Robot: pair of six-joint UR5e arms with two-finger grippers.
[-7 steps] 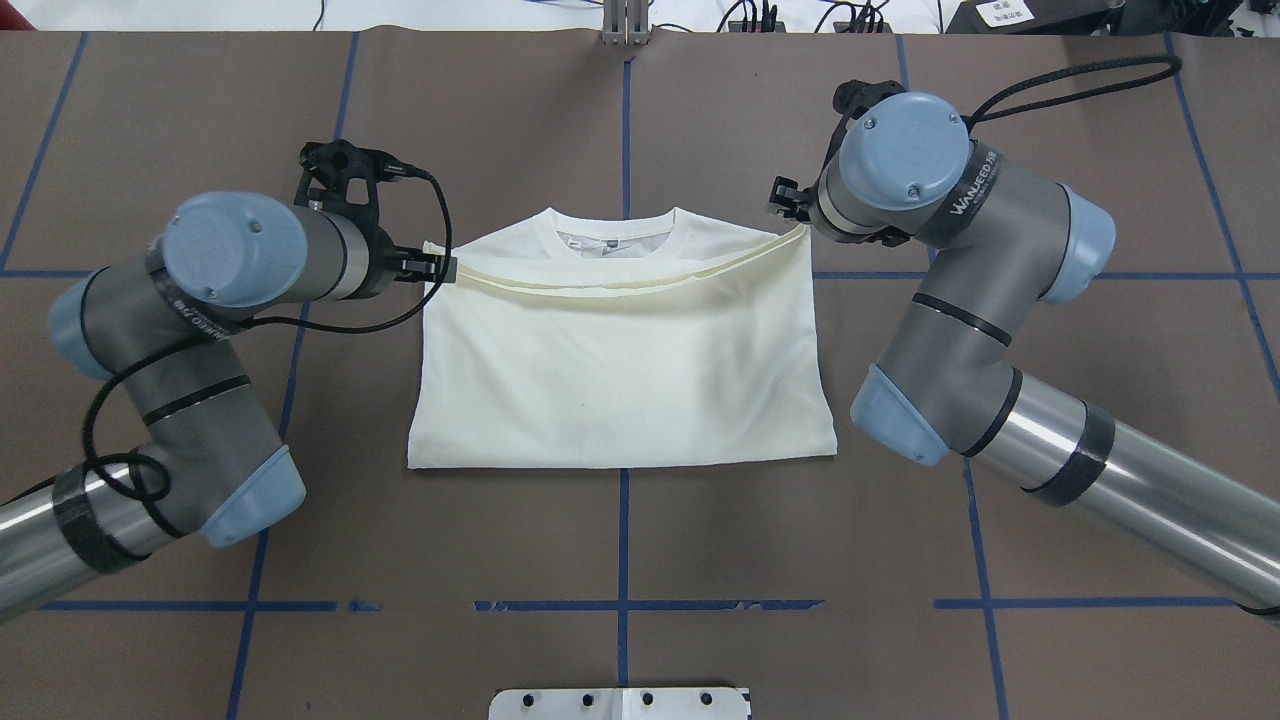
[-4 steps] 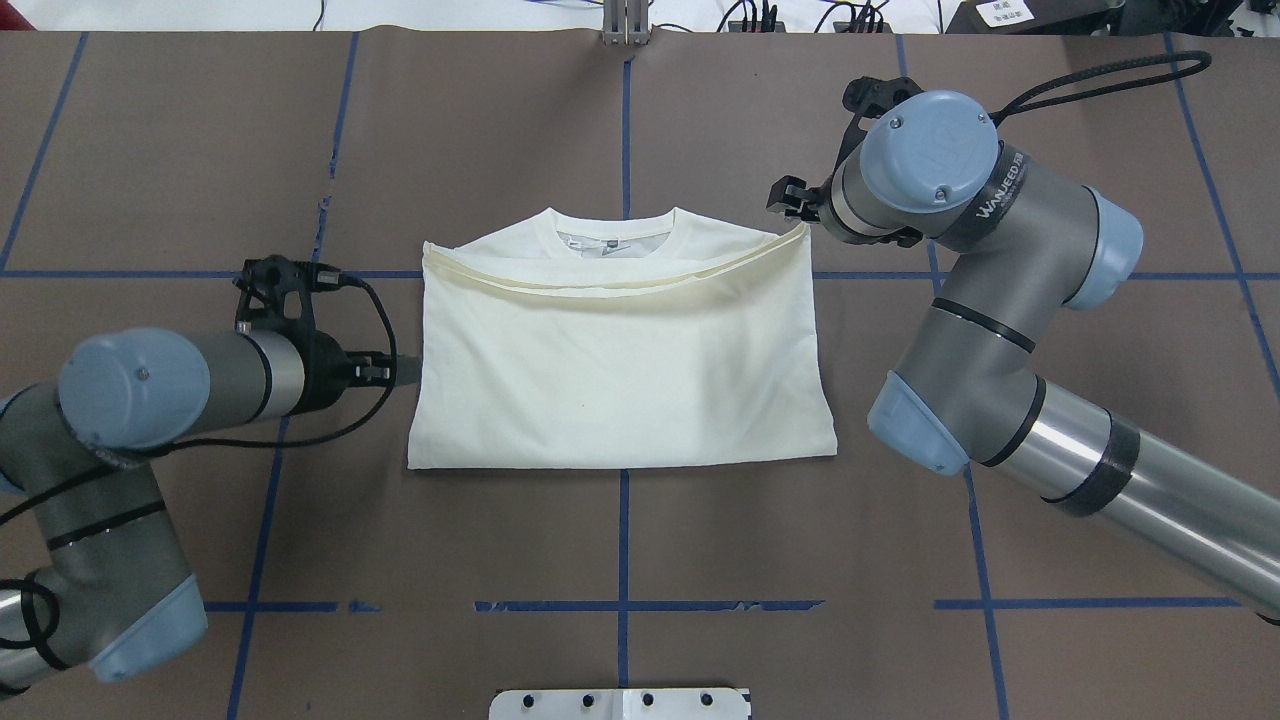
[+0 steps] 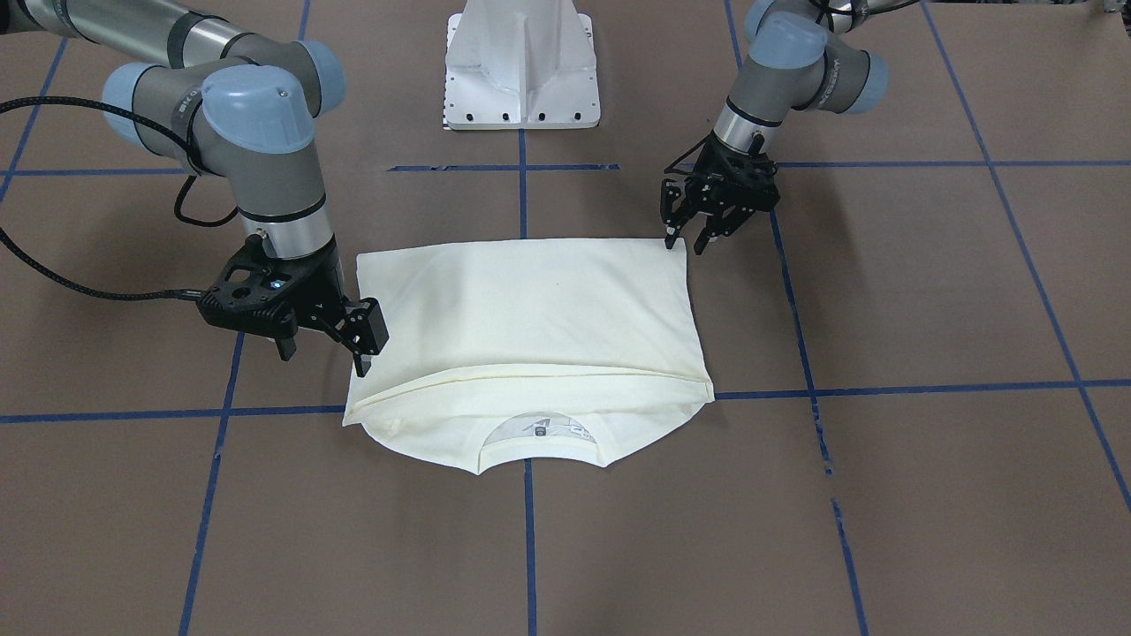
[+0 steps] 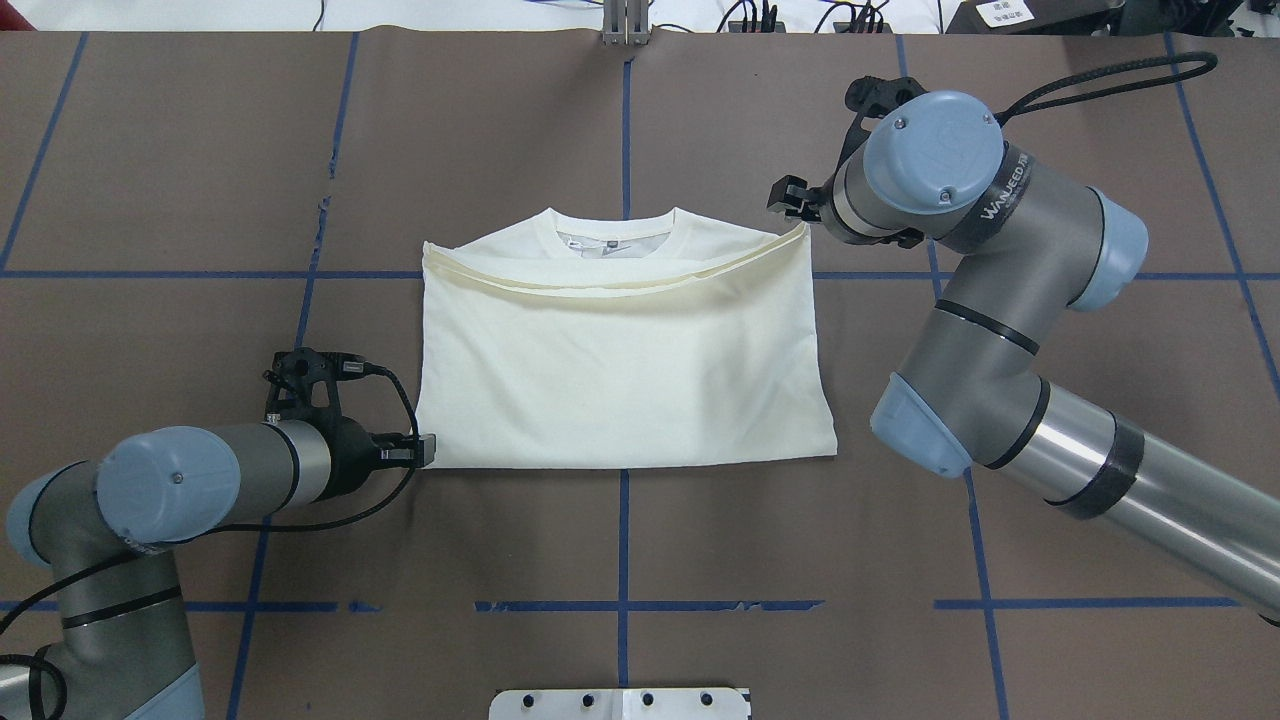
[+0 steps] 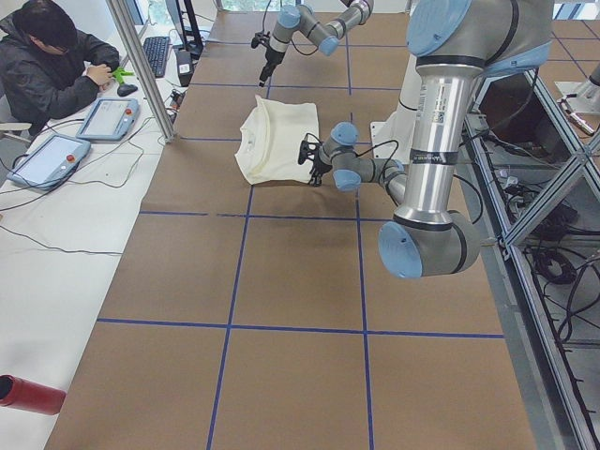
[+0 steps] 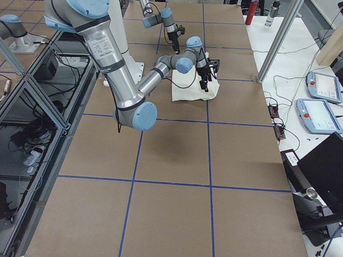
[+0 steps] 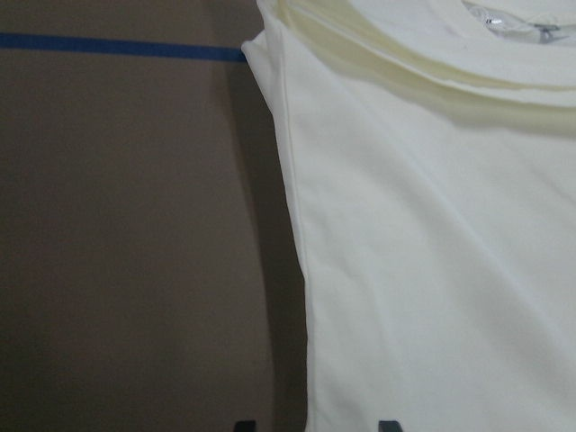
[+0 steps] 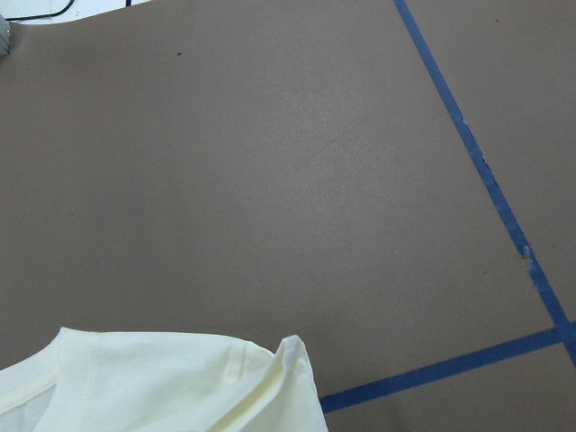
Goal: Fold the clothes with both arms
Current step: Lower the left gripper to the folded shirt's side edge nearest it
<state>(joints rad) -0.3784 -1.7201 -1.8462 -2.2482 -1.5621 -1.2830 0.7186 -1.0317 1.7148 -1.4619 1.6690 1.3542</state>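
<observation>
Front view: shirt (image 3: 530, 309) was seen folded once, flat on table (image 3: 884, 309), collar away from robot. Left gripper (image 3: 685, 240) was spread at its near corner, right gripper (image 3: 325, 349) spread beside a collar-end corner. Overhead: left wrist was held low, right one higher, both pointed inward. Left wrist: shirt edge was framed between parted jaws. Next fold judged pending; corners need pinching.

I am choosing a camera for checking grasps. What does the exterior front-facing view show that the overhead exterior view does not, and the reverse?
Only front-facing: the spread fingers of the left hand and the right hand, and the upright body of the white pedestal. Only overhead: cables beyond the far edge of the table. Both: the folded cream shirt, a hand by each of two diagonal corners, and blue tape lines.
</observation>
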